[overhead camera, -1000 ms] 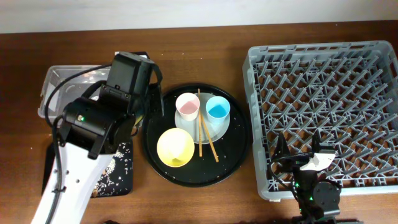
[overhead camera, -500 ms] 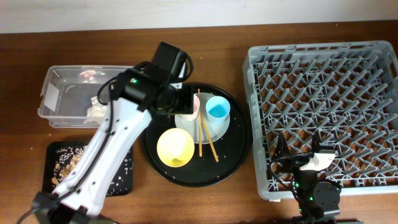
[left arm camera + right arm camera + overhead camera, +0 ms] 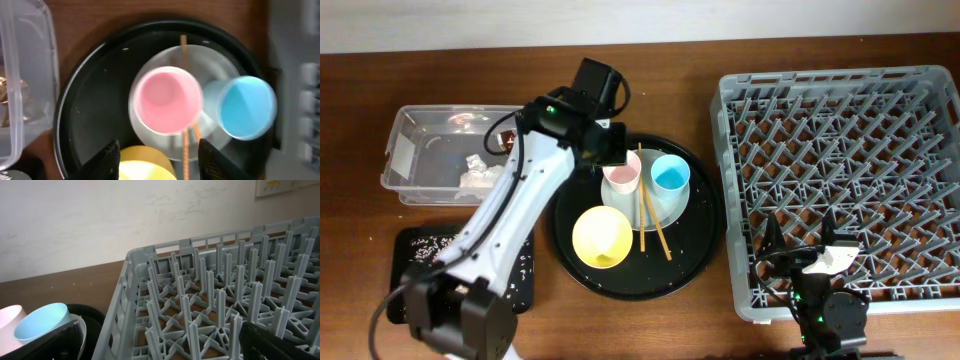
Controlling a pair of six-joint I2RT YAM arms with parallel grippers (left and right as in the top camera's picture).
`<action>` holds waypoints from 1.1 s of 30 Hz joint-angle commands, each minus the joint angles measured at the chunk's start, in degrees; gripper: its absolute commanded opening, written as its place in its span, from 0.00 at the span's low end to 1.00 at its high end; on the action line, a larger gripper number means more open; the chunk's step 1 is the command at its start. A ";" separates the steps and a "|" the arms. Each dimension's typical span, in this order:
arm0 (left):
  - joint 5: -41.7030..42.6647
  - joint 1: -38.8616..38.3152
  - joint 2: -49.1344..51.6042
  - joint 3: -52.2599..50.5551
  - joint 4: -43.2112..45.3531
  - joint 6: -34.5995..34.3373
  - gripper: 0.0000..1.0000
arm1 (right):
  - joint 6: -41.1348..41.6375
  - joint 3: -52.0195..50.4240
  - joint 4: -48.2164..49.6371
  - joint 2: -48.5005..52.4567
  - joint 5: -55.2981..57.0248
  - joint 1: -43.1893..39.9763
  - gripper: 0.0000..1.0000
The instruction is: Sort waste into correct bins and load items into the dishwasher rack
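From the left I see the clear boxy container (image 3: 415, 150) holding crumpled tissue (image 3: 475, 173), my left hand (image 3: 160, 161) spread empty over the smooth pink cup (image 3: 621, 170) beside the blue cup (image 3: 671, 176) on the glossy round tray (image 3: 705, 250), then the pegged grey rack (image 3: 880, 100), my right hand (image 3: 803, 246) gaping at its near edge.

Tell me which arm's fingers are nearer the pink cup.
Left. The left fingers hover just above the pink cup; the right fingers sit far off, over the near-left corner of the dishwasher rack.
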 commanded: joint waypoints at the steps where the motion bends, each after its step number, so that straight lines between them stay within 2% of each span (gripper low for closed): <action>1: -1.27 1.62 5.38 0.55 0.28 -0.44 0.44 | -0.20 -0.42 -0.22 -0.33 0.26 -0.31 0.98; 7: 1.66 2.47 10.67 0.55 0.70 -0.42 0.43 | -0.17 -0.42 -0.24 -0.33 0.26 -0.31 0.99; 13: 3.26 2.43 13.77 0.55 1.33 -0.42 0.34 | -0.17 -0.42 -0.22 -0.33 0.26 -0.31 0.98; 16: 3.06 2.40 13.84 0.55 1.70 -0.42 0.24 | -0.20 -0.42 -0.22 -0.33 0.26 -0.31 0.98; 21: 3.06 2.43 13.86 -1.40 2.95 -0.44 0.22 | -0.20 -0.42 -0.22 -0.33 0.26 -0.31 0.98; 25: 3.10 2.43 13.84 -2.47 3.78 -0.44 0.01 | -0.17 -0.42 -0.22 -0.33 0.26 -0.31 0.98; 33: 3.10 4.48 10.86 1.68 0.61 -0.42 0.00 | -0.17 2.82 2.14 -0.33 -5.27 -0.26 0.98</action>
